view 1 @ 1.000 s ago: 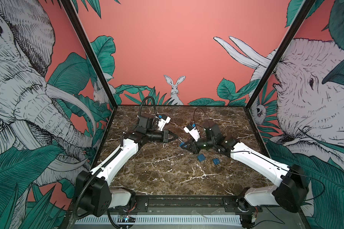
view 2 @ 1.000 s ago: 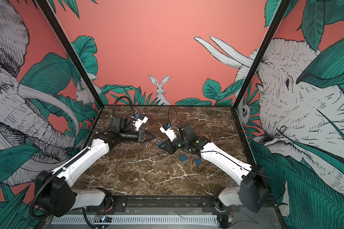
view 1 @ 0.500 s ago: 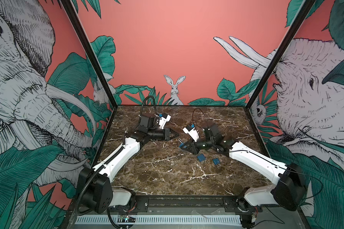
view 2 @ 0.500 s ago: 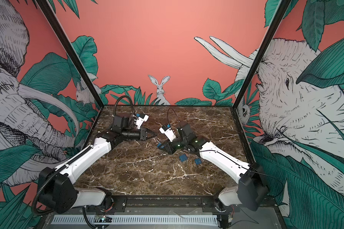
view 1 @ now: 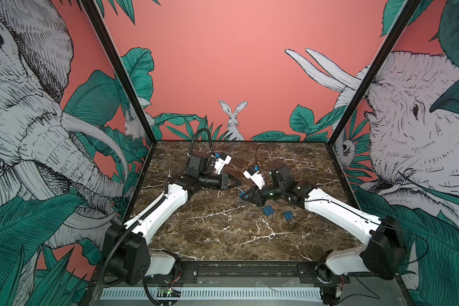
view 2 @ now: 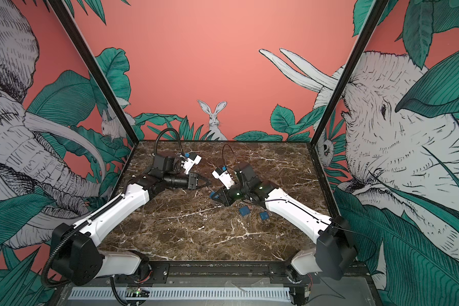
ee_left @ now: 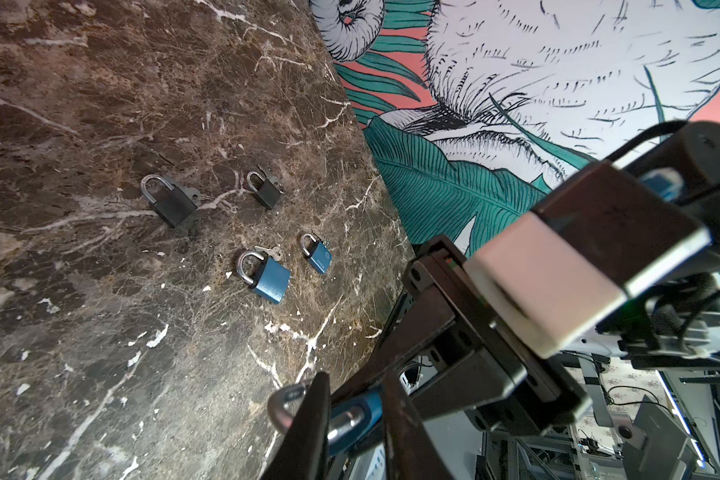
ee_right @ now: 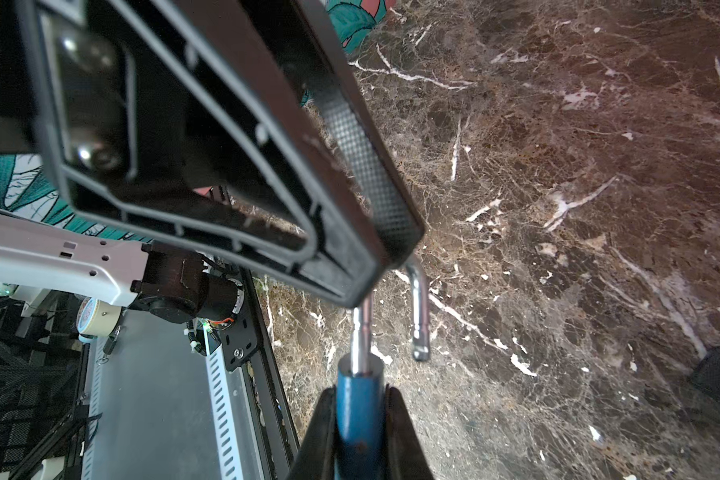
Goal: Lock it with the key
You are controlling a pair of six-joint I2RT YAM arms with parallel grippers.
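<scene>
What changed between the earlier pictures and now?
The left gripper moved right, toward the blue metal padlock with the open silver shackle; one finger now lies over the shackle's bend. The right gripper stayed shut on that padlock; the two loose blue padlocks on the brown marble table stayed put.

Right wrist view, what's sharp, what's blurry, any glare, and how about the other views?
Right wrist view: the held blue padlock and marble table are sharp, its chrome shackle glints, the left pincer's finger looms dark. Left wrist view: the loose padlocks on the table are crisp, the right arm's camera block is blurred. In both top views: even light, faint shadows.
</scene>
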